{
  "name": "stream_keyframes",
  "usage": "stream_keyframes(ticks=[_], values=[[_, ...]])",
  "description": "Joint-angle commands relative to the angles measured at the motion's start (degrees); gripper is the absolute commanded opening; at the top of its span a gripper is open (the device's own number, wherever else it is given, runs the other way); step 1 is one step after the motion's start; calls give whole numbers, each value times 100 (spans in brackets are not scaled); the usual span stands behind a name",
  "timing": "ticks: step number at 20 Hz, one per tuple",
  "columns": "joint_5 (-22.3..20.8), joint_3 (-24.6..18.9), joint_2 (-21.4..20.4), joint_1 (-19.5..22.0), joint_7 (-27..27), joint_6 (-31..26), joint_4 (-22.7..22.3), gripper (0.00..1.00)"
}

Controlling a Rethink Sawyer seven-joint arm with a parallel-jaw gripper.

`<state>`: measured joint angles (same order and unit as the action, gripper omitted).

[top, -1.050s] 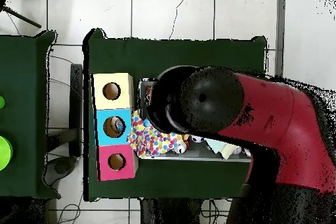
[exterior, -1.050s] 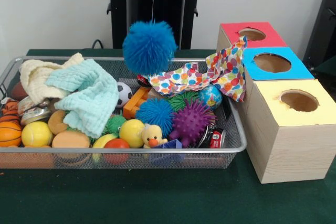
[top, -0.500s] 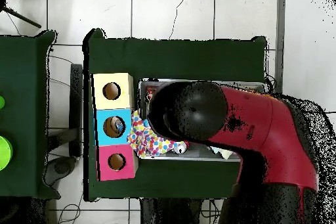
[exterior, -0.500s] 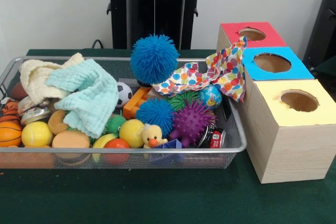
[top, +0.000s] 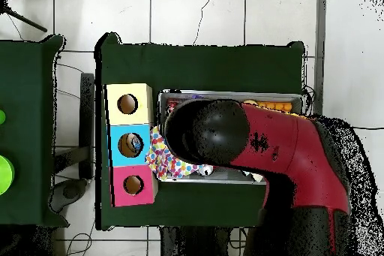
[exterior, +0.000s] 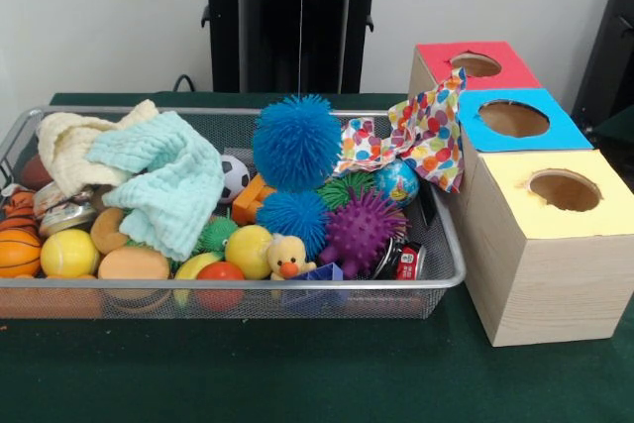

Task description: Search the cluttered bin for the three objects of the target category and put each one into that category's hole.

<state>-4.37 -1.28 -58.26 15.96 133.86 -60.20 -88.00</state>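
Spiky ball on a string over the basket

The blue spiky ball [exterior: 296, 143] hung by a thin string [exterior: 301, 27] above the basket [exterior: 436, 279]; the pincer's grip could not be told.

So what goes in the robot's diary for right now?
blue fuzzy ball: hanging on string over bin | tool: hidden | blue box: something inside

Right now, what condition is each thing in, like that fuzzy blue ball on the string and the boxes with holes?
Fuzzy blue ball: hanging on a thin string, low over the bin.
Polka-dot cloth: draped from the bin onto the boxes.
Mint cloth: crumpled on the toys.
Red-topped box: hole uncovered.
Blue-topped box: hole uncovered.
Yellow-topped box: hole uncovered.
Wire mesh bin: full of toys.
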Motion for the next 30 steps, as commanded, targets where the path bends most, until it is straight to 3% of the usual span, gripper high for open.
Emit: stream_keyframes(ticks=[1,5,6,9,10,14,15,19,23,25,28,30], values=[[-243,-589,174,344,-1245,1287,-1203,0],[-371,-534,25,215,-1165,192,-719,0],[-404,-537,39,206,-1148,159,-678,0],[-364,-659,233,365,-1100,1114,-1079,0],[-363,-678,234,383,-1103,1177,-1106,0],[-465,-598,45,210,-1101,-145,-496,0],[-500,-587,53,200,-1095,-40,-541,0],[-832,-507,325,202,-808,1465,-1021,0],[-814,-452,89,26,-764,263,-615,0],[-866,-422,67,-47,-639,263,-617,0],[-927,-451,301,19,-408,1388,-1053,0],[-984,-444,385,1,-345,1578,-1091,0]])
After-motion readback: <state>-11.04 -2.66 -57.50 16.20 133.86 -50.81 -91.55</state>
